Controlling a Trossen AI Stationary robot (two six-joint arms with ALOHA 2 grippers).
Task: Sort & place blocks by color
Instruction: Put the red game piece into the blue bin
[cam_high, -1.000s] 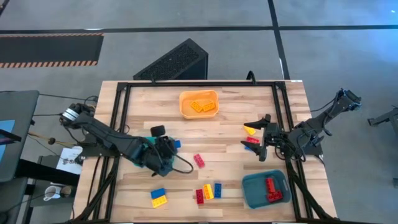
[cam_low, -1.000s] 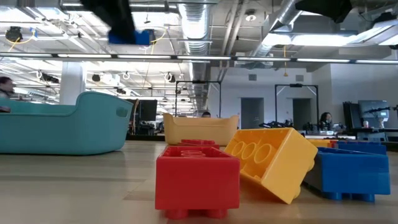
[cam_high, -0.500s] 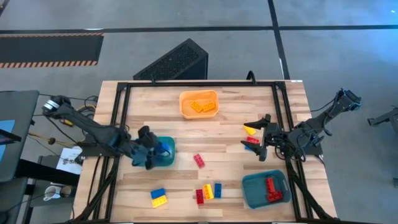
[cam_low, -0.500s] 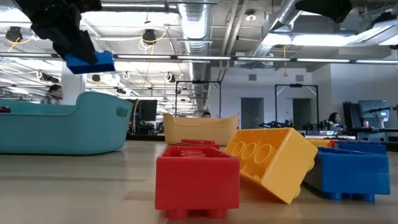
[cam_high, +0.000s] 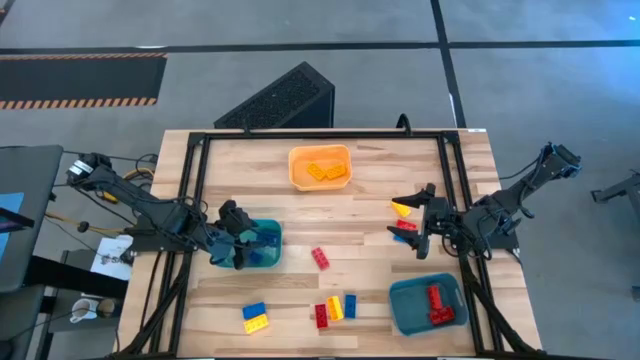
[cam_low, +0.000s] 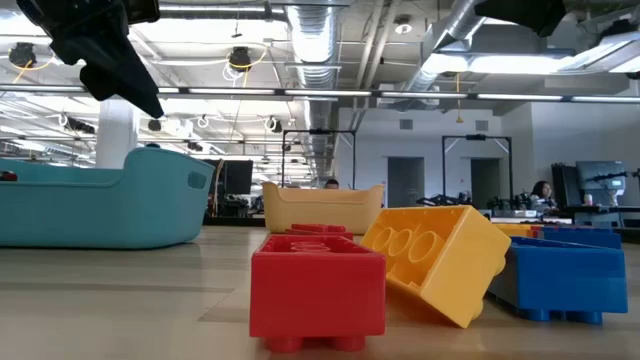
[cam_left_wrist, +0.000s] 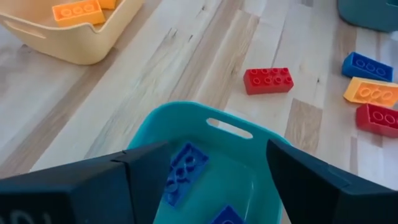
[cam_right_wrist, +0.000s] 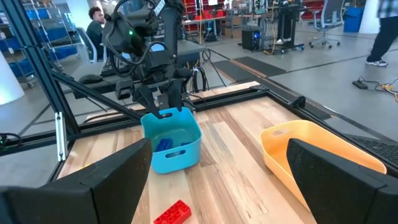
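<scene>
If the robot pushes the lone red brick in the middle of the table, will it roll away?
Probably not: the red brick lies flat and boxy, so it would likely slide on the smooth wooden table. It looks like stiff, light plastic, and its studs should give fingers some grip.

Bright, even indoor light with soft, short shadows

Ceiling strip lights (cam_low: 330, 92) glare in the low view, leaving the near red brick (cam_low: 317, 290) sharp against a softer room behind. From above, the worktop (cam_high: 370, 205) is evenly lit. The left claw (cam_left_wrist: 205, 180) fingers loom dark and slightly blurred in the wrist view.
</scene>
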